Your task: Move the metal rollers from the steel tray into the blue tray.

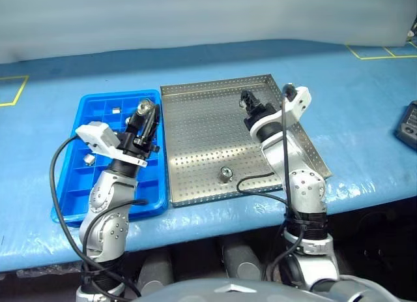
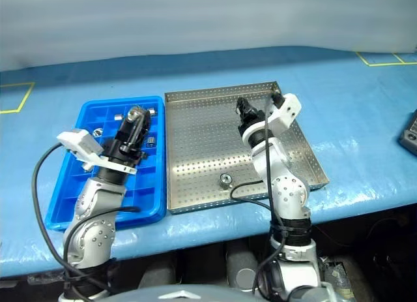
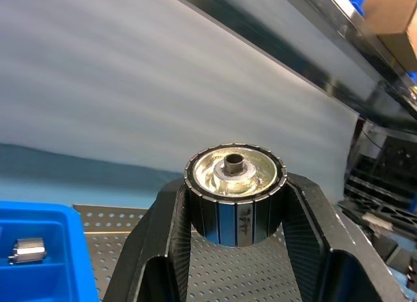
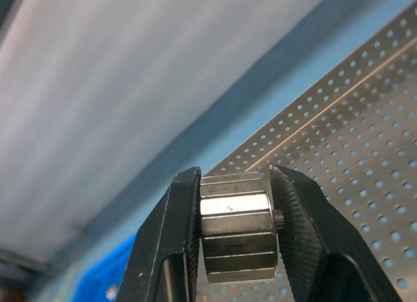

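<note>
Metal rollers, three in play. One roller [image 3: 234, 194] was clamped in the left gripper [image 1: 147, 114], raised over the blue tray [image 1: 71, 184], bore facing the wrist camera; the tray lay directly beneath, so this arm was nearer the drop. A second roller [image 4: 236, 233] was pinched in the right gripper [image 1: 248, 103] above the steel tray [image 1: 195, 113], axis crosswise between the fingers, blue tray well to its left. A third [image 1: 226, 173] lay loose near the steel tray's near edge. Several, apparently rollers, already sat in blue compartments.

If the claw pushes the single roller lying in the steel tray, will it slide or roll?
The roller stands on its flat end on the steel tray, so it would probably slide. Tipped over, its round body would likely roll. Solid-looking metal suggests it is heavy for its size.
</note>
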`<state>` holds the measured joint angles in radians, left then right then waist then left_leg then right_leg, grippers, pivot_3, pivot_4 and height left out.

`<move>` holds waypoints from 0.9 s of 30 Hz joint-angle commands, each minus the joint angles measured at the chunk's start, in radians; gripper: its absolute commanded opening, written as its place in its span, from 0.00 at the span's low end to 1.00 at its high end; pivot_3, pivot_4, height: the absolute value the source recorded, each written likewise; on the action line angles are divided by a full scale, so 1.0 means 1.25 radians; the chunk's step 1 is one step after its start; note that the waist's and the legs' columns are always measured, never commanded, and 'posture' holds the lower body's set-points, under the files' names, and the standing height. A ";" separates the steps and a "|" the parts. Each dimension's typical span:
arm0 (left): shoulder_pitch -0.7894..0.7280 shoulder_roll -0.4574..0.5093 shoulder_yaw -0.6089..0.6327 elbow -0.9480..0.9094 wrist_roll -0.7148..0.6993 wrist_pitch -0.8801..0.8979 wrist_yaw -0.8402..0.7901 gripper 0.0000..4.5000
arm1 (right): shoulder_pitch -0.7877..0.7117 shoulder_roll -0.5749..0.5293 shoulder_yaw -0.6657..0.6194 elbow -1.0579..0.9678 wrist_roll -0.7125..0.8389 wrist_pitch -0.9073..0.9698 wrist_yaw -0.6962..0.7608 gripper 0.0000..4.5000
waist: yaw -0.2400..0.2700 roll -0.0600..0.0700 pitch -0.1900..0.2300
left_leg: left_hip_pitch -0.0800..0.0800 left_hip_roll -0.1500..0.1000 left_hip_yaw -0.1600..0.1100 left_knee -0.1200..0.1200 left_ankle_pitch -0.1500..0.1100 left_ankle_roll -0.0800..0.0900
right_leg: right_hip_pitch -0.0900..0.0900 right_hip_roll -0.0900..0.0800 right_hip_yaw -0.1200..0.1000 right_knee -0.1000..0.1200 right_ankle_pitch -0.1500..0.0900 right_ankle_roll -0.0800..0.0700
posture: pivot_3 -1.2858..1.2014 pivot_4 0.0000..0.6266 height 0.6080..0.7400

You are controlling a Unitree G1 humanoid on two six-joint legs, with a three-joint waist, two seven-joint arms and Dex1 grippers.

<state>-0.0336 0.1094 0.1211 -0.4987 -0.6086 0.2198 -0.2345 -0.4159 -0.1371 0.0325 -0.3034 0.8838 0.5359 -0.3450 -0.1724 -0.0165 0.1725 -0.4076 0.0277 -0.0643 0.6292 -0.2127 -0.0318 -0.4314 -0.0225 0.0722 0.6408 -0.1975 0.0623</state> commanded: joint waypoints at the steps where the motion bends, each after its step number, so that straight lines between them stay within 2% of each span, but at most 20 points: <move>1: 0.005 0.034 0.037 -0.081 -0.010 0.021 0.027 0.38 | -0.019 -0.023 0.065 -0.069 -0.080 0.022 0.077 0.29 | 0.000 0.000 0.000 | 0.000 0.000 0.000 0.000 0.000 0.000 | 0.000 0.000 0.000 0.000 0.000 0.000 | 0.47 0.24 1.00; 9: 0.133 0.206 0.115 -0.141 0.028 0.110 0.011 0.38 | -0.023 -0.031 0.105 -0.072 -0.186 0.053 0.174 0.29 | 0.012 0.000 0.000 | 0.001 0.001 0.000 0.000 0.000 0.000 | 0.000 0.001 0.000 0.001 0.000 -0.001 | 0.48 0.24 1.00; 13: 0.215 0.243 0.153 -0.152 0.049 0.132 0.014 0.38 | -0.024 -0.027 0.133 -0.066 -0.238 0.059 0.222 0.29 | 0.024 0.000 0.000 | 0.001 0.001 0.000 -0.001 0.000 0.000 | 0.000 0.000 0.000 0.000 -0.001 -0.001 | 0.50 0.24 1.00; 20: 0.327 0.192 0.207 -0.211 0.071 0.137 0.080 0.38 | -0.037 0.012 0.192 -0.029 -0.311 0.061 0.304 0.29 | 0.055 -0.001 0.000 | 0.001 0.001 0.000 -0.001 0.000 0.000 | -0.001 0.000 0.000 0.001 -0.001 -0.001 | 0.54 0.24 1.00; 27: 0.433 0.149 0.221 -0.258 0.091 0.160 0.116 0.38 | -0.048 0.060 0.202 0.001 -0.338 0.070 0.362 0.29 | 0.097 -0.001 0.000 | 0.001 0.001 0.000 -0.001 0.000 0.000 | -0.001 0.000 -0.001 0.000 -0.001 -0.002 | 0.56 0.24 1.00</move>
<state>0.4971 0.3013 0.3832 -0.7652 -0.5109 0.4180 -0.1018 -0.4537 -0.0733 0.2892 -0.2800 0.4683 0.6235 0.0884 -0.0510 -0.0174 0.1728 -0.4069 0.0288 -0.0639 0.6280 -0.2129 -0.0322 -0.4326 -0.0234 0.0708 0.6412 -0.1990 0.0598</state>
